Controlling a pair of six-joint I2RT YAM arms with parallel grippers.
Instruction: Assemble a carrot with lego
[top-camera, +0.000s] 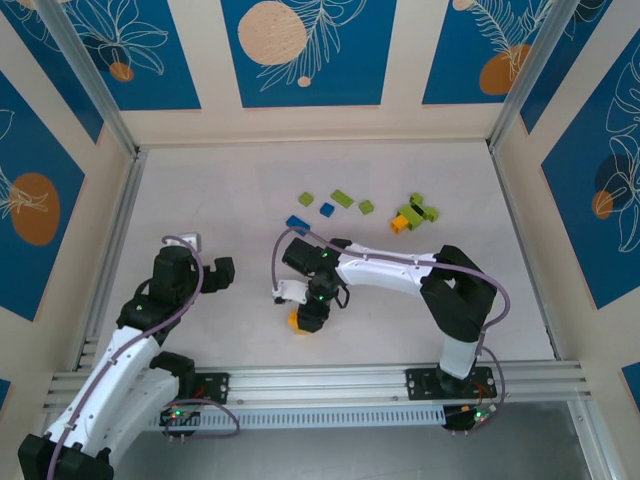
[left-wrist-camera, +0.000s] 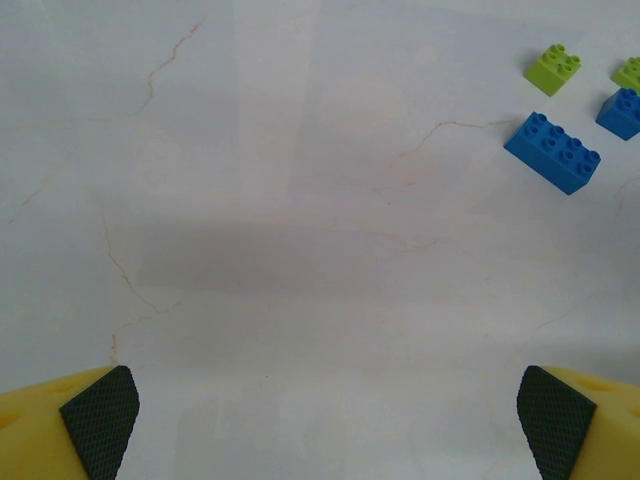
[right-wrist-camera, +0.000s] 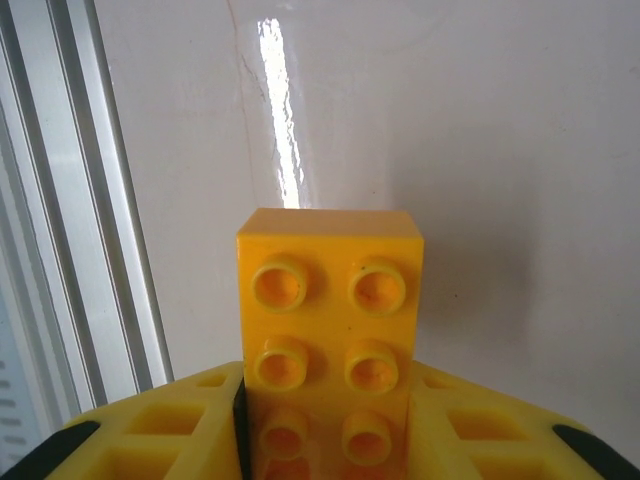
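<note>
Here the right gripper (right-wrist-camera: 328, 430) clamps an orange studded plastic brick (right-wrist-camera: 330, 290), long axis pointing straight out from the jaws, studs toward the wrist camera; the left gripper (left-wrist-camera: 325, 415) has its jaws wide apart.

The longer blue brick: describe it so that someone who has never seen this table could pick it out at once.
On the white table, find the loose row of lego bricks beyond the right arm. The longer blue brick lies at that row's near-left end. Its neighbours are lime green or, like the other blue brick, shorter.
</note>
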